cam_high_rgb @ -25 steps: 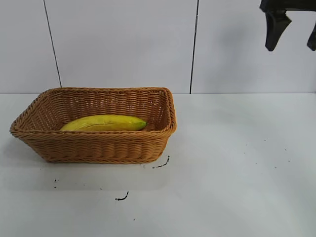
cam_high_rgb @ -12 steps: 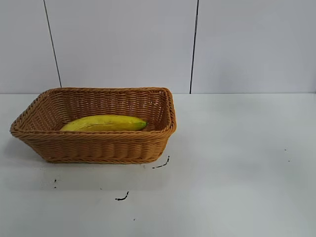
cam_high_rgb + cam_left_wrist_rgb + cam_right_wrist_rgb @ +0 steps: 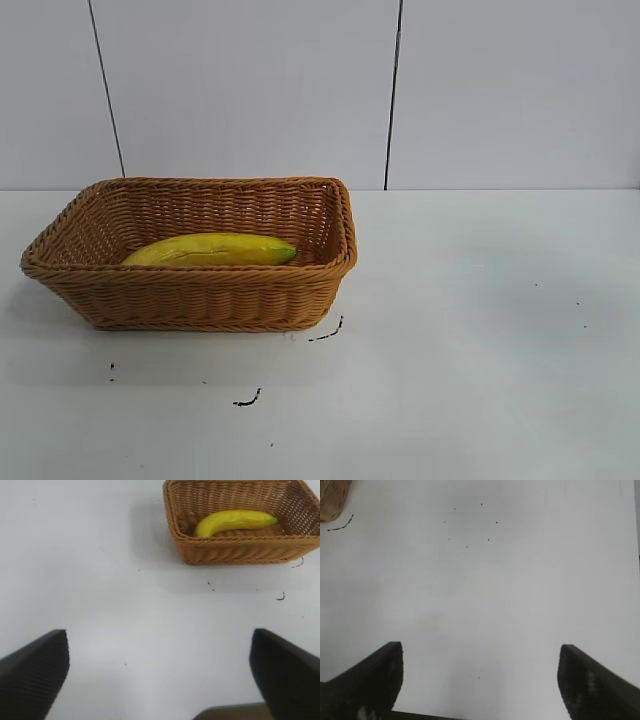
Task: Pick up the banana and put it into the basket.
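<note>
**Resting banana, both arms pulled back with fingers spread**

Lying along the floor of the basket, the banana is where you want it: a long, gently curved yellow fruit with a smooth, matte skin, its greenish tip pointing toward the basket's right end wall and its blunter yellow end toward the left. You can see it leaning close to the far long wall, below the rim.

Look at the basket itself: a low, wide rectangle of tan-orange wicker, tightly woven in horizontal rows, with sides that flare outward and a thicker braided rim running all the way round. It sits on the left half of the white table, whose surface is smooth and flat apart from a few small dark scuffs just in front of the basket's right corner.

Your left gripper hovers over bare table well away from the basket, its two dark, finely ribbed fingers spread wide with nothing between them. Your right gripper is likewise released and empty, its black fingers wide apart above plain white table, with only a corner of the wicker showing far off. Neither arm appears in the exterior view.
</note>
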